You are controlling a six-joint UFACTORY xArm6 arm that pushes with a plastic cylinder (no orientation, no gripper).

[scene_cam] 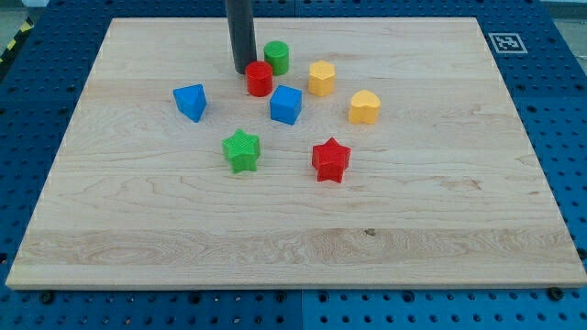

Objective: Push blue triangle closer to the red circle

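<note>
The blue triangle [191, 101] lies on the wooden board at the view's left of the cluster. The red circle [260, 79] stands to its right and a little toward the view's top, apart from it. My tip [243, 71] rests on the board just left of the red circle, touching or nearly touching it, and well to the upper right of the blue triangle.
A green circle [276, 57] is just upper right of the red circle. A blue cube [286, 104] lies below it. A yellow hexagon [321, 79], a yellow heart-like block [364, 107], a green star [242, 150] and a red star [330, 159] lie around. The board [440, 211] sits on a blue pegged table.
</note>
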